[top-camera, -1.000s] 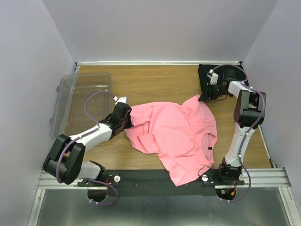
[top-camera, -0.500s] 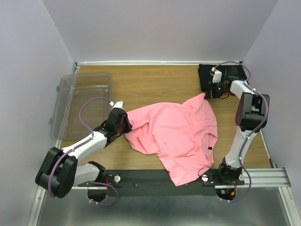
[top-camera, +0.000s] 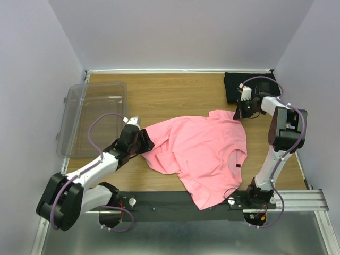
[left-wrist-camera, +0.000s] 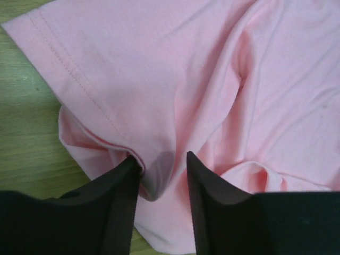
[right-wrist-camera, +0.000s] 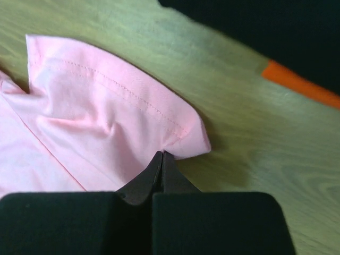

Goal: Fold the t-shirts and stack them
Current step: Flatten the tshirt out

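Left tool (left-wrist-camera: 162,178) is partly open, around a fold of the pink t-shirt (top-camera: 202,154), and that arm lies low, reaching rightward. Right tool (right-wrist-camera: 161,159) is clamped tight on a sleeve hem, arm upright, wrist bent left. The shirt's tucked-under folds are hidden. It sprawls crumpled mid-bench (top-camera: 175,95), stretched between the tools, left to far-right, collar facing right.
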Controlling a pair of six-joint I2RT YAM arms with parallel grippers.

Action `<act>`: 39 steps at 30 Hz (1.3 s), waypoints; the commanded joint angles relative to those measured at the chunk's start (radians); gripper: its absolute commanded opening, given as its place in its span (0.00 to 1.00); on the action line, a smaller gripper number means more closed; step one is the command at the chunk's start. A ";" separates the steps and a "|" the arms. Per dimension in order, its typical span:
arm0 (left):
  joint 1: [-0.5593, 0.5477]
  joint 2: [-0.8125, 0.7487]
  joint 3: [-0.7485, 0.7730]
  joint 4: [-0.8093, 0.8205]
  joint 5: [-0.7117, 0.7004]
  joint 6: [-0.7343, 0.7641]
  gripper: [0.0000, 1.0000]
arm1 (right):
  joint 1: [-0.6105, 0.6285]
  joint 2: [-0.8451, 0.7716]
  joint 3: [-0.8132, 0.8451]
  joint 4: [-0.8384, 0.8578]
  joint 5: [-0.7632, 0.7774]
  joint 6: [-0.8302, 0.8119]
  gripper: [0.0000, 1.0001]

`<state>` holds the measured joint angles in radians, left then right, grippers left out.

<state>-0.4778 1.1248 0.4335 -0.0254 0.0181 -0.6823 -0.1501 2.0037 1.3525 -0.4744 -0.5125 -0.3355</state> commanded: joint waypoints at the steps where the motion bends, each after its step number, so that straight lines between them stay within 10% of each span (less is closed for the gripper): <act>1: -0.001 -0.085 -0.007 0.002 -0.013 -0.025 0.56 | -0.005 -0.043 -0.045 0.000 0.011 -0.039 0.01; 7: 0.008 -0.131 0.072 -0.010 -0.170 0.004 0.64 | -0.003 -0.056 -0.053 0.011 -0.004 -0.031 0.01; 12: 0.022 0.120 0.207 -0.103 -0.312 0.012 0.65 | -0.005 -0.057 -0.053 0.019 -0.017 -0.013 0.01; 39: 0.033 0.454 0.341 -0.156 -0.529 -0.077 0.66 | -0.037 -0.054 -0.062 0.036 -0.043 -0.010 0.02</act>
<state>-0.4488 1.5257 0.7277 -0.1684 -0.4210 -0.7319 -0.1799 1.9671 1.3056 -0.4595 -0.5392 -0.3485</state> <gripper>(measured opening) 0.672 0.016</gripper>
